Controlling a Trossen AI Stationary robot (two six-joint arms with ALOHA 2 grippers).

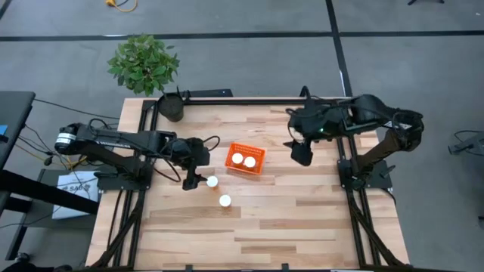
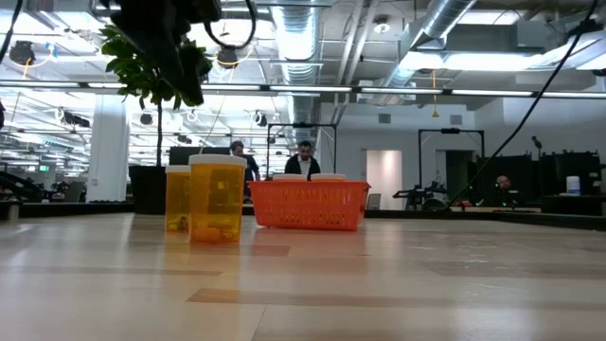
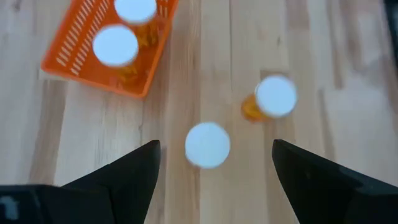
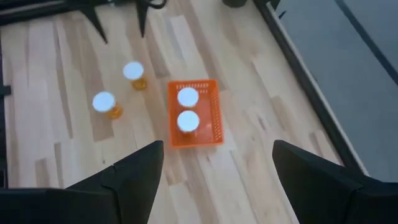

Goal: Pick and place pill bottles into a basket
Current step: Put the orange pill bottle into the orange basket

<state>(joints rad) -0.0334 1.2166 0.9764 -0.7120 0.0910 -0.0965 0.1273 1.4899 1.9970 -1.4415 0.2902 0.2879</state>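
Two pill bottles (image 1: 243,160) sit in the basket (image 1: 259,154); two remain on the worktop (image 1: 302,219) beside it. The left claw (image 3: 211,165), spread wide, hovers above the nearer bottle (image 3: 208,144). Next: descend, then pinch. The right claw (image 4: 217,165) waits spread.

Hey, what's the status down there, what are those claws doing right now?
Left claw open above nearest white-capped amber pill bottle. Right claw open, waiting beside orange mesh plastic basket. Two bottles in, two out. Nothing in the way.
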